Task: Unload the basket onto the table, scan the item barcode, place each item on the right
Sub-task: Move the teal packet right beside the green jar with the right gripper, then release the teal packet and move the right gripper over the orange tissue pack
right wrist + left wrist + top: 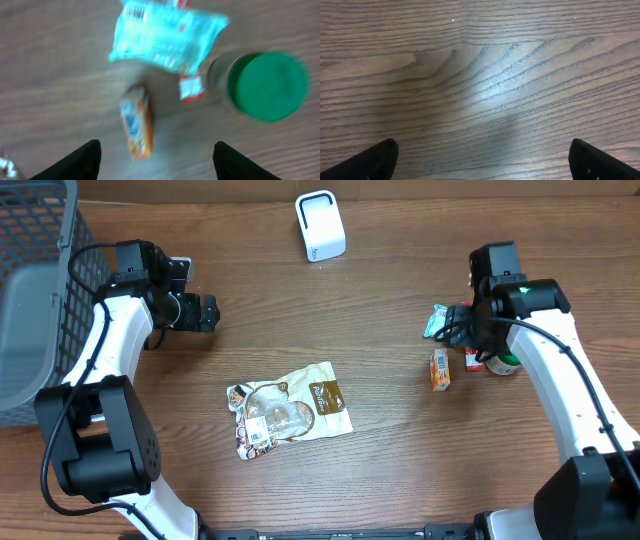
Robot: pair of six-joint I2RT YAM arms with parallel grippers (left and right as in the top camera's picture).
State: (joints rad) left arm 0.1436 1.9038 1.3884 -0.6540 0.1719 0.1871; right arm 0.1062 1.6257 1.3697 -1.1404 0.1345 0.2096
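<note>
Left gripper: jaws fully apart, empty, over bare surface near the basket.
Right gripper: jaws wide apart, holding nothing, above the orange box.
Orange box: flat on the surface, right side, just beside a teal packet, a small red packet and a green-lidded jar.
Snack pouch: lying mid-surface.
White scanner: upright at the far edge.

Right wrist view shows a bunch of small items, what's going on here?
The right gripper hangs open over a teal packet, an orange box and a green-lidded jar, holding none. The left gripper is open and empty above the table. A snack pouch lies mid-table; nothing is at the white scanner yet.
</note>
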